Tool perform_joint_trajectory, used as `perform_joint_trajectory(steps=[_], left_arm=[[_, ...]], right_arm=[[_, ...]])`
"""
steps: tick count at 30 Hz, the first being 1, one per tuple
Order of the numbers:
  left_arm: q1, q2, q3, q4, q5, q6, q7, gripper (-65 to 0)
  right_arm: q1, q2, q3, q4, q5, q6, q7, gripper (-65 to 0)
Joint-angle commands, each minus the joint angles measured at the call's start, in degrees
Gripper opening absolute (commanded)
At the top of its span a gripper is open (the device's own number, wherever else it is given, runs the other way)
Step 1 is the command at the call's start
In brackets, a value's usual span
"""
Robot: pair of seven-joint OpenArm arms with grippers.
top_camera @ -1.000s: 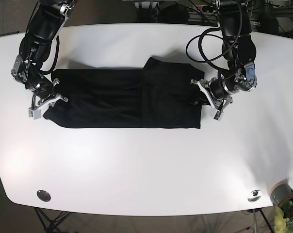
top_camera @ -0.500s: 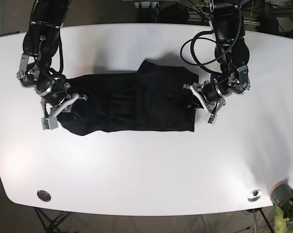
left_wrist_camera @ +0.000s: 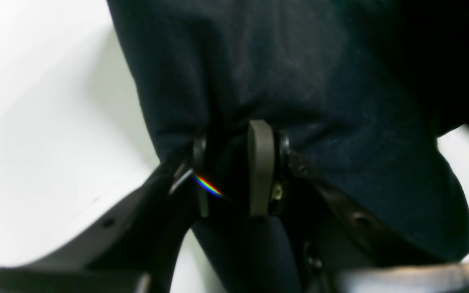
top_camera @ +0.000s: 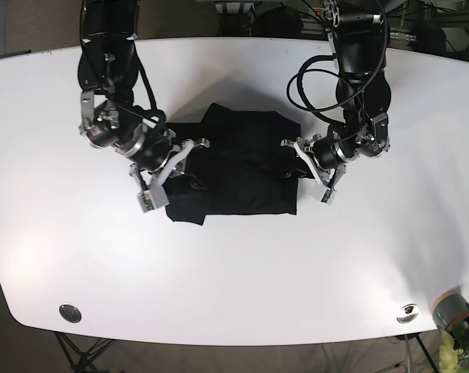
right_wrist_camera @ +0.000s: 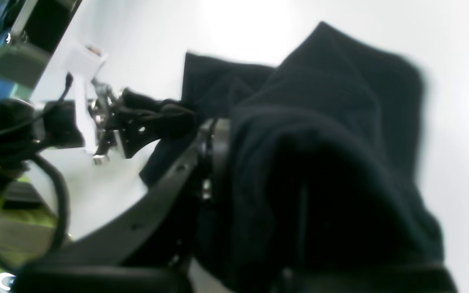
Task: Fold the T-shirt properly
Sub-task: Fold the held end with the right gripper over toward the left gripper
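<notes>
White tabletop (top_camera: 234,272) is filling the base view, w/ a black T-shirt (top_camera: 242,167) lying bunched near its middle, much narrower than the table. I'm seeing the right gripper (top_camera: 168,172) at the shirt's left end in the base view, w/ cloth draped over and around it. From the right wrist cam the T-shirt (right_wrist_camera: 324,162) is heaped over the fingers (right_wrist_camera: 212,158), so I can't tell if that gripper is clenched or released; pic is blurry too. The left gripper (top_camera: 316,165) is sitting at the shirt's right edge. In the left wrist cam I'm looking at its fingers (left_wrist_camera: 261,167) pinching a fold of the dark fabric (left_wrist_camera: 299,81) between them, clamped on the T-shirt, w/ white table (left_wrist_camera: 47,101) showing on the left. Both arms are reaching in from the far side of the table. Near-right corner of the base view is showing a grey cup-like thing (top_camera: 454,308) beside some green leaves (top_camera: 466,350).
</notes>
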Motion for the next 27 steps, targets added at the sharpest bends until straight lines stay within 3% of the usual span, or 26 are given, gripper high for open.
perform_joint_trajectory(steps=[1,7,16,23,25,27], left_arm=[[-0.25,-0.16,0.19,0.02,2.14,0.14,2.48,-53.1],[-0.16,-0.16,0.19,0.02,2.14,0.14,2.48,-53.1],[0.01,-0.24,0.19,-0.07,2.05,0.14,2.48,-53.1],[0.10,-0.24,0.19,-0.07,2.05,0.14,2.48,-53.1],[0.10,-0.24,0.19,-0.07,1.88,0.14,2.48,-53.1],[0.10,-0.24,0.19,-0.07,1.79,0.14,2.48,-53.1]], right_arm=[[1.75,-1.26,-1.90,-1.71,-1.81,0.46,4.06,-62.6],[4.21,-2.05,-7.09,-5.23,-5.50,0.10,6.88,-62.5],[5.97,-1.70,-12.62,-5.23,-5.59,-0.07,6.52,-62.3],[6.41,-2.93,-13.50,-7.52,-5.59,-0.07,6.52,-62.1],[7.46,-3.10,-13.50,-9.10,-5.59,-0.07,6.52,-58.8],[8.25,-3.10,-13.50,-10.24,-5.59,-0.07,6.52,-50.3]])
